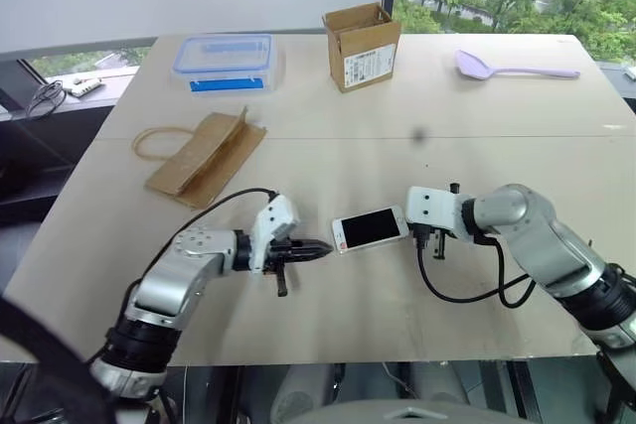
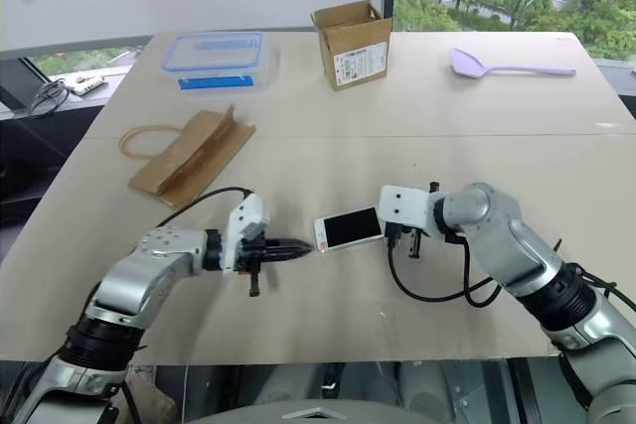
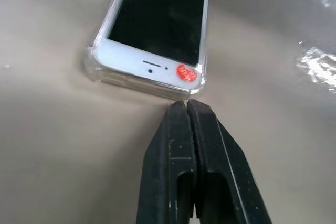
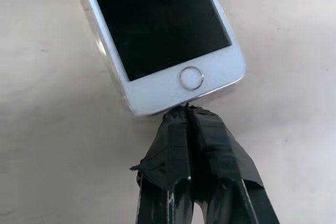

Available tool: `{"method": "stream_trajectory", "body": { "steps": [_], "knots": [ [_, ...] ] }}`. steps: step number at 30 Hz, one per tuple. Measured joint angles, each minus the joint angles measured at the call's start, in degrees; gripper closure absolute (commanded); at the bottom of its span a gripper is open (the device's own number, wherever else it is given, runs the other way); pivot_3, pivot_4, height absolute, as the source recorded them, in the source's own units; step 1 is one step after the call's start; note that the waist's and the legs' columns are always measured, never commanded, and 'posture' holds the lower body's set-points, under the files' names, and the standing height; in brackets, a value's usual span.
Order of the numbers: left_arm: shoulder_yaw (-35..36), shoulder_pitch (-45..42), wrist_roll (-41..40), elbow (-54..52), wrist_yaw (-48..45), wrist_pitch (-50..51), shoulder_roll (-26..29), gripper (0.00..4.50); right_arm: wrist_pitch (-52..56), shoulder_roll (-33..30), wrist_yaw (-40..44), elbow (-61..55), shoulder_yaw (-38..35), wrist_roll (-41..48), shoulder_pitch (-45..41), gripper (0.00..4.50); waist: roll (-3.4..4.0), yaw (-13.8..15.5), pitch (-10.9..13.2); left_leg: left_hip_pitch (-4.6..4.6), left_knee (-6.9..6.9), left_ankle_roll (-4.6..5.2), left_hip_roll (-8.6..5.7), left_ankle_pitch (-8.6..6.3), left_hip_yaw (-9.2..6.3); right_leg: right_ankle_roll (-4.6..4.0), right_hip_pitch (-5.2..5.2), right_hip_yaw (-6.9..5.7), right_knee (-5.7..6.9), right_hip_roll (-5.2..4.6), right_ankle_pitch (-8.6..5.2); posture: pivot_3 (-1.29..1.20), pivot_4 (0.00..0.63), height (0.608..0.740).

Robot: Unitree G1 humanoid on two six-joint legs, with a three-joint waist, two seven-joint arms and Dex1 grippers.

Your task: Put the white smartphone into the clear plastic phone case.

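The white smartphone (image 1: pixel 370 228) lies screen-up at table (image 1: pixel 328 146) centre, not yet fully seated in the clear plastic phone case (image 3: pixel 95 66), whose rim does not yet wrap its home-button end. The left gripper (image 1: pixel 316 248), at its 8 o'clock, and the right gripper (image 4: pixel 185 113), at 3 o'clock, touch opposite ends, both closed and empty. Judged incomplete; pressing the phone fully into the case remains.

Bare table (image 1: pixel 397 305) lies open around the white smartphone (image 1: pixel 370 229); its short ends are blocked by the left gripper (image 1: pixel 323 248) and right gripper (image 1: pixel 410 232).

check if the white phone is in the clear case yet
Not fully: the white smartphone still sits partly above the clear plastic phone case rim, lying screen-up on the table.
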Motion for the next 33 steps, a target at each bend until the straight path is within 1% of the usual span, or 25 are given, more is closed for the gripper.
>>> {"method": "stream_trajectory", "body": {
  "steps": [2,3,6,11,15,20,24,29,33],
  "knots": [
    [0.2,-0.4,-0.6,0.0,-0.2,0.0,-0.1,4.48,0.2,0.2,-0.4,-0.4,-0.9,0.5,0.1,4.50,0.01,0.0,0.0,0.00,0.00,0.00,-0.01,0.00,0.02,0.01,0.01,0.02,-0.02,0.00,0.00,0.00,0.150,0.740],
    [0.1,-1.5,-0.9,-0.1,0.1,0.1,-1.7,4.48,1.1,0.8,-1.3,-2.1,-4.1,2.4,1.6,4.50,0.00,0.1,0.0,0.00,0.01,0.01,-0.01,0.00,0.00,0.01,0.04,-0.01,-0.05,-0.01,0.01,0.00,0.150,0.740],
    [-1.2,-2.7,-1.0,-0.1,1.5,0.2,-4.0,4.48,1.7,1.1,-2.2,-3.8,-6.5,4.6,3.0,4.50,-0.02,0.1,0.0,0.00,0.02,0.01,-0.02,0.00,0.01,0.01,0.05,-0.01,-0.05,-0.01,0.01,0.00,0.150,0.740],
    [-6.3,-5.3,3.2,1.8,5.5,-1.0,-8.1,4.48,2.9,1.9,-4.4,-5.3,-10.0,7.8,4.6,4.50,-0.01,-0.1,0.0,0.00,0.01,0.01,-0.01,0.00,0.06,0.01,0.05,0.07,-0.02,0.02,0.01,0.00,0.150,0.740],
    [-8.1,-5.7,6.3,4.6,7.2,-3.5,-9.4,4.48,3.9,4.2,-6.2,-5.5,-11.4,10.8,5.1,4.50,-0.01,-0.2,0.0,0.00,-0.02,0.01,0.01,0.00,0.05,0.00,0.04,0.06,-0.02,0.04,0.01,0.00,0.150,0.740],
    [-8.8,-6.7,8.4,6.6,8.4,-6.4,-9.7,4.48,4.0,6.0,-7.8,-5.2,-10.4,11.9,4.9,4.50,-0.01,0.0,0.0,0.04,0.02,0.01,-0.01,0.00,0.05,0.01,0.06,0.04,-0.03,0.02,0.01,0.00,0.150,0.740],
    [-9.0,-7.3,8.9,7.7,9.3,-7.4,-10.5,4.48,3.9,7.3,-8.7,-2.2,-7.3,11.9,3.9,4.50,-0.01,0.0,0.0,0.06,0.03,0.02,-0.02,0.01,0.04,0.01,0.06,0.03,-0.01,0.03,0.01,0.00,0.150,0.740],
    [-9.1,-7.0,9.2,7.0,10.8,-7.0,-11.0,4.48,2.8,5.4,-8.3,0.0,-3.1,10.8,2.7,4.50,0.00,0.0,-0.1,0.10,0.04,0.01,-0.03,0.01,0.05,0.01,0.10,0.04,0.00,0.02,0.01,0.00,0.150,0.740],
    [-9.1,-4.2,9.1,3.6,11.8,-5.8,-10.7,4.48,1.2,3.9,-7.0,1.9,-0.1,10.0,0.8,4.50,-0.02,-0.1,-0.2,0.15,0.04,0.02,-0.01,0.01,0.03,0.01,0.15,0.02,0.00,0.04,0.01,0.00,0.150,0.740]
  ]
}}
